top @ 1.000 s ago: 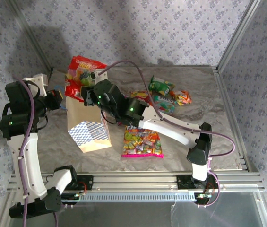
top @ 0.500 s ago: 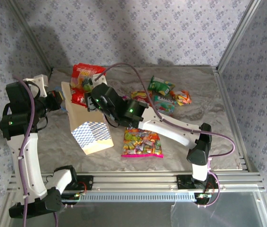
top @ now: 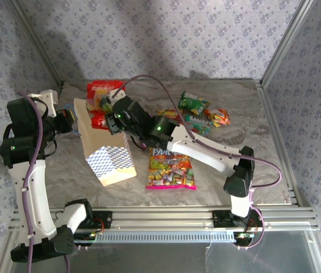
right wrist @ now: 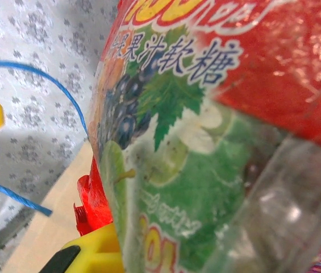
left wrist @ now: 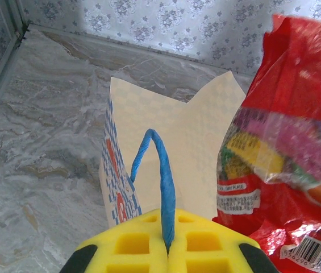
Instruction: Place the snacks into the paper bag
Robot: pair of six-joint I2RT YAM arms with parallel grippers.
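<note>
A: Why is our left gripper pinched on the blue handle?
B: It holds the paper bag open. Our right gripper grips the red packet at the bag's mouth, perhaps partly inside.

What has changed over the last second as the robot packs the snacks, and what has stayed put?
The right gripper, shut on the red packet, has brought it down toward the mouth of the paper bag; the bag's top edge shifted slightly left. The left gripper stays clamped on the blue cord handle, and the loose packets have not moved.
</note>
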